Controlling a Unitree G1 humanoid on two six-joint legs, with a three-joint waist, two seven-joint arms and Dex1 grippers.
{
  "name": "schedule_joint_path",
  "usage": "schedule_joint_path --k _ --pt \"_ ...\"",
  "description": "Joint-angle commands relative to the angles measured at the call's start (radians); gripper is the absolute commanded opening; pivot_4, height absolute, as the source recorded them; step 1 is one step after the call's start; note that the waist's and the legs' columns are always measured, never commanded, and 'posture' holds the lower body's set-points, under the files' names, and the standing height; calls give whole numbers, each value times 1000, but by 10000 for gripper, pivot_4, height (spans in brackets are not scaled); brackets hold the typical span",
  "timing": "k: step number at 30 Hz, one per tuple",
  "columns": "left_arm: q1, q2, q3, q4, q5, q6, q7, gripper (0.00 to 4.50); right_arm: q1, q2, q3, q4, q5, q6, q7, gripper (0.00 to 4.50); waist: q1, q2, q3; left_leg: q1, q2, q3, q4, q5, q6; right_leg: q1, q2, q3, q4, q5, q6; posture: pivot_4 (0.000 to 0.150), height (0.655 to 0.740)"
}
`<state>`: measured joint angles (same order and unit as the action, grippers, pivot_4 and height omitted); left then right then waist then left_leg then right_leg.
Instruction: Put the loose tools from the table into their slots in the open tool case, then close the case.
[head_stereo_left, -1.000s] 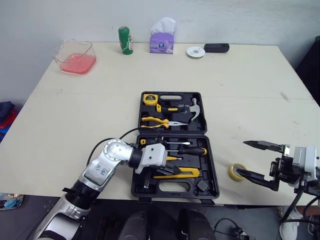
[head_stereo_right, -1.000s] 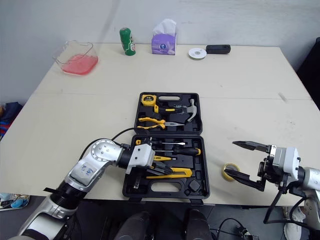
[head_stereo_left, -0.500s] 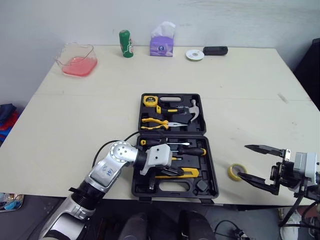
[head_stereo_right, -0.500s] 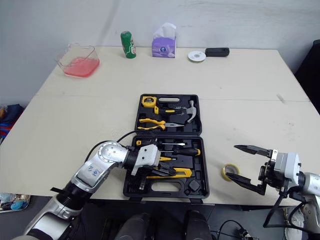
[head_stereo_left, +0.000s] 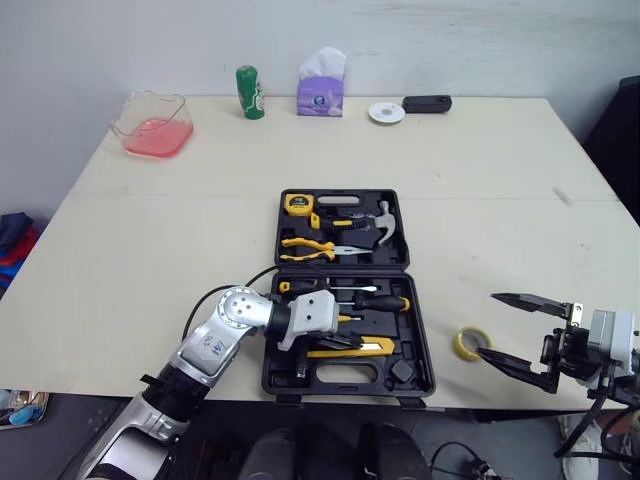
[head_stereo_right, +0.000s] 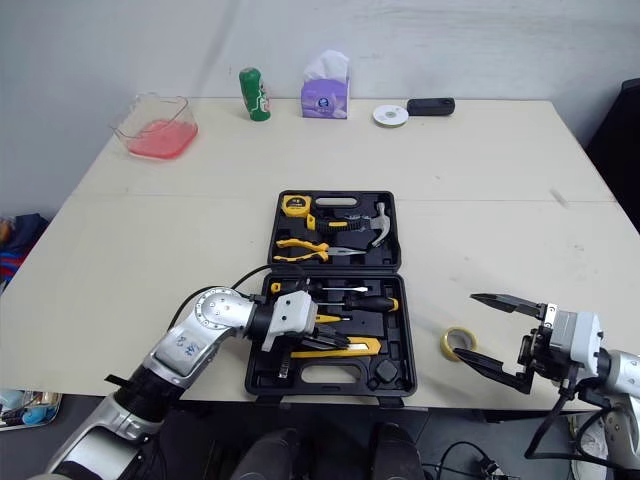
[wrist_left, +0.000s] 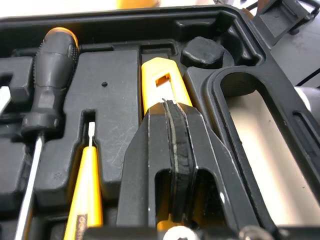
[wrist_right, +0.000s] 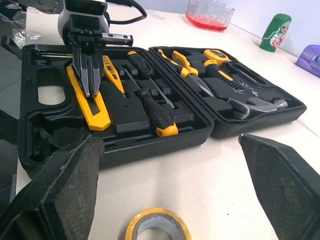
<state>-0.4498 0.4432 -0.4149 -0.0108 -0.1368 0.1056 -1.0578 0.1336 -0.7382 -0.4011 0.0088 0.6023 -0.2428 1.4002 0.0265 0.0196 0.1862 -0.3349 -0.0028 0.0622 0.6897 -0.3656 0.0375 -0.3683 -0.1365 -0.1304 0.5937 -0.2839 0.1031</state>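
Back edge of table (head_stereo_left: 120, 260): pink tub (head_stereo_left: 155, 122), green bottle (head_stereo_left: 247, 92), tissue box (head_stereo_left: 320, 90), white disc (head_stereo_left: 385, 112), black block (head_stereo_left: 427, 103). Left gripper (wrist_left: 173, 112): clenched, pads pressed flat together with nothing between, tips right over yellow knife (head_stereo_left: 365, 347) lying in its slot in near half of case (head_stereo_left: 345, 376); cannot tell if touching. Case open flat at table centre. Far half: tape measure (head_stereo_left: 298, 202), pliers (head_stereo_left: 305, 245), hammer (head_stereo_left: 385, 225). Near half: screwdriver (head_stereo_left: 385, 301) and a thin yellow-handled driver (wrist_left: 86, 190) beside knife. Tape roll (head_stereo_left: 472, 343) loose on table, right of case, near front edge. Right gripper (head_stereo_left: 486, 324): released, fingers spread wide, just right of tape, holding nothing; roll low between fingers in right wrist view.
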Motion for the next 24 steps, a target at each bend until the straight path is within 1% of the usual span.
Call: schedule_joint_path --k 1,2,3,5,6,8,9,11,12,14,15,17,20,21,24 --pt "-4 -22 66 37 -20 -136 13 364 7 -15 -59 3 10 8 -37 45000 0 0 0 -1 0 0 0 0 0 -1 0 0 0 0 0 1500 7400" --pt "-14 -22 100 15 -81 -168 -29 364 8 -25 -79 14 14 21 -53 45000 0 0 1 -2 0 0 0 0 0 -2 0 0 0 0 0 1500 7400" --pt "-24 -9 129 -3 -113 -176 -54 364 7 -37 -97 29 15 25 -60 45000 0 -1 1 -5 0 1 0 0 0 -5 0 0 0 0 0 1500 7400" --pt "-30 21 160 -22 -146 -187 -97 364 10 -50 -121 49 15 31 -63 45000 0 -1 2 -8 0 1 0 0 1 -8 -1 -1 1 0 0 1500 7400" --pt "-30 48 197 -39 -173 -165 -104 3274 3 -61 -142 84 11 23 -66 45000 0 -1 2 -8 0 1 0 0 1 -8 -1 -2 0 0 0 1500 7400" --pt "-20 100 257 -68 -213 -137 -117 9499 -17 -76 -181 153 5 6 -80 45000 -1 -2 2 -8 0 1 0 0 1 -7 0 -2 0 0 0 1500 7400" --pt "-13 123 280 -81 -224 -128 -122 14105 -27 -80 -198 183 3 -3 -88 45000 -3 -2 2 -8 0 1 0 0 1 -7 1 -2 0 0 0 1500 7400" --pt "25 175 390 -96 -255 -114 -80 23507 -47 -98 -237 266 -20 -37 -113 45000 -6 -2 3 -7 0 2 0 0 1 -7 1 -2 0 0 0 1500 7400" --pt "42 192 432 -103 -266 -106 -60 29310 -54 -104 -251 299 -28 -55 -119 45000 -7 -2 3 -7 0 2 0 0 1 -7 1 -2 0 0 0 1500 7400" --pt "112 250 534 -100 -283 -73 -30 37995 -69 -124 -282 390 -52 -100 -140 45000 -9 -2 3 -6 0 3 -1 0 1 -7 1 -1 0 0 0 1500 7400" --pt "165 280 591 -81 -275 -100 -32 43932 -76 -135 -300 448 -63 -122 -156 45000 -12 -2 4 -6 0 3 -3 0 1 -7 1 -1 0 0 0 1500 7400" --pt "263 317 689 -46 -256 -140 -9 44575 -83 -157 -325 554 -84 -182 -169 45000 -18 -2 4 -4 0 4 -6 0 1 -7 1 0 -1 0 0 1500 7400" --pt "350 325 800 -35 -275 -108 62 44575 -91 -175 -342 653 -98 -236 -190 45000 -22 -3 5 -4 0 4 -8 0 0 -7 0 -1 -2 0 -1 1500 7400" --pt "396 332 856 3 -266 -120 83 44575 -95 -180 -352 692 -104 -248 -214 45000 -22 -5 6 -4 0 4 -8 0 0 -7 0 -1 -3 0 -1 1500 7400" --pt "498 333 996 93 -267 -123 142 44575 -95 -196 -367 781 -121 -277 -270 45000 -29 -4 6 -4 -1 4 -8 0 1 -7 -3 -1 -3 0 -1 1500 7400"
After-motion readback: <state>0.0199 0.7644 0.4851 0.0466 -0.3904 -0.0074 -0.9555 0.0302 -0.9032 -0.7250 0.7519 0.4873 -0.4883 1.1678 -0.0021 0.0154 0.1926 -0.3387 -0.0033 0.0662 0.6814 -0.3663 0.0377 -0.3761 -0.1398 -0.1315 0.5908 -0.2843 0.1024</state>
